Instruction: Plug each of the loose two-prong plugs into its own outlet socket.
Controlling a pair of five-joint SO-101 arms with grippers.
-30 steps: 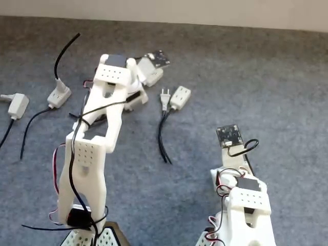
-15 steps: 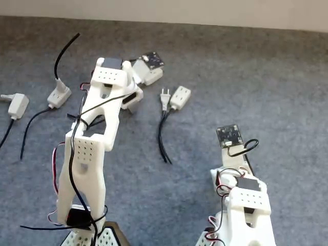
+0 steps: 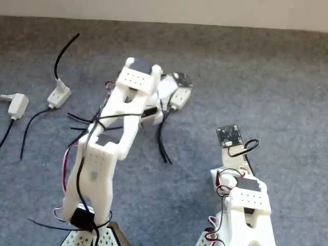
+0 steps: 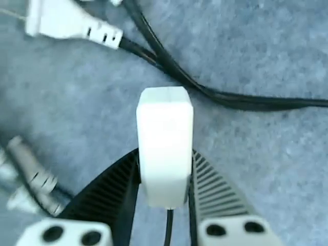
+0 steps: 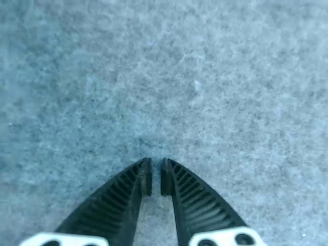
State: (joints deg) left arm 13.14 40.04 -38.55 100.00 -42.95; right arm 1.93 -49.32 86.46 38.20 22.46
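- Nearest: the right end effector [image 5: 156,177] sits low over bare bench [image 3: 277,77], tips pinched together on nothing. My guess is it's parked there to stay out of the other arm's way.
- Next out, two black cords [image 3: 161,138] trail back toward the arm bases from the middle of the bench. They're slack and loose, so nothing pins down whatever they're attached to.
- The left end effector [image 4: 165,154] is stretched out over the middle and clamped on a white block [image 4: 165,123].
  - The ribbed pads grip the block's two flat sides, and its thin cord runs out the back between the jaws.
  - That grip makes sense to me, since it leaves the front end sticking out free to mate with something.
  - I can't tell from here whether that front end has prongs.
- Just past the block, off to one side, lies a white socket [image 4: 66,21] with two dark slots, flat on the bench with a cord leaving one end.
  - The cords cross between it and the block.
  - The block is near the socket but not touching or lined up with it, so I'd call this the approach and not the push.
  - The socket is loose, so it'll probably slide when pushed. The idle arm may have to brace it.
- Farthest off, well apart on the left side, are a corded piece [image 3: 59,96] with its black lead curling away and an edge piece [image 3: 18,105] by the frame border. Each looks like a socket with a plug already in it.
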